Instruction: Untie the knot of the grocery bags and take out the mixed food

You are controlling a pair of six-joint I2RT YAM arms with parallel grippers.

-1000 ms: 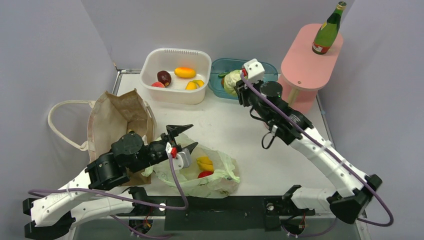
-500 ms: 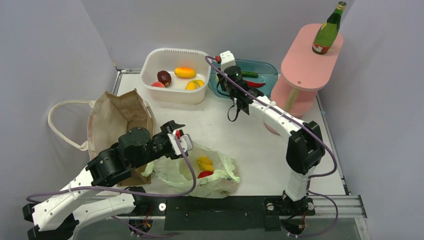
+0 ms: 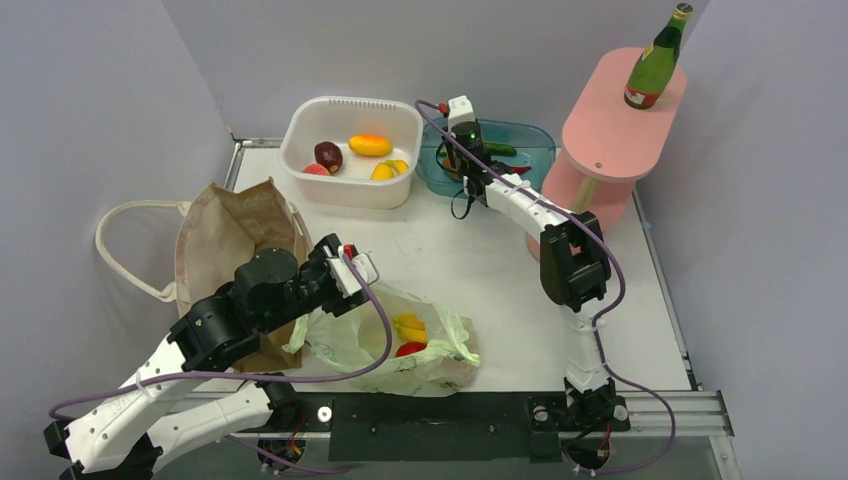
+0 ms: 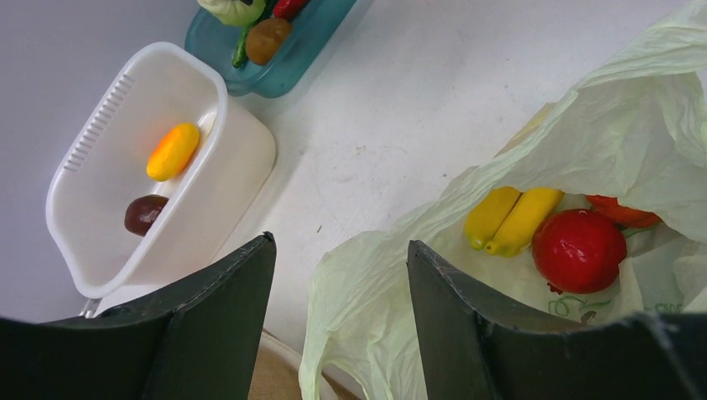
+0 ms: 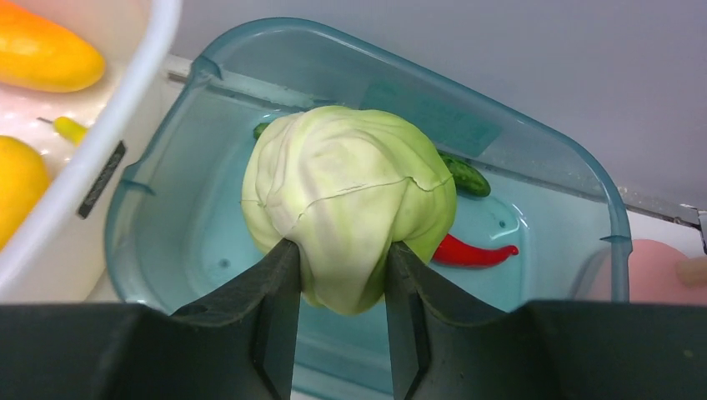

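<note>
Right wrist view: the right claw (image 5: 342,283) is clamped on the lower part of the cabbage (image 5: 350,183), one finger pressed to each side. The cabbage sits over the inside of the teal tub (image 5: 613,229), where a red chilli (image 5: 475,252) and a dark green cucumber (image 5: 465,177) lie on the bottom behind it. The white tub (image 5: 133,83) stands just beside, holding orange-yellow fruits (image 5: 46,54). The left claw (image 4: 338,292) has its fingers apart with nothing between them, hovering at the open mouth of the green plastic bag (image 4: 617,125). Inside lie a banana (image 4: 510,218) and a red round fruit (image 4: 579,248), touching. The plastic bag lies on the worktop (image 3: 480,260) just beside the brown paper bag (image 3: 235,230). The green bottle (image 3: 655,60) stands upright on the pink stand (image 3: 610,125), well apart.
</note>
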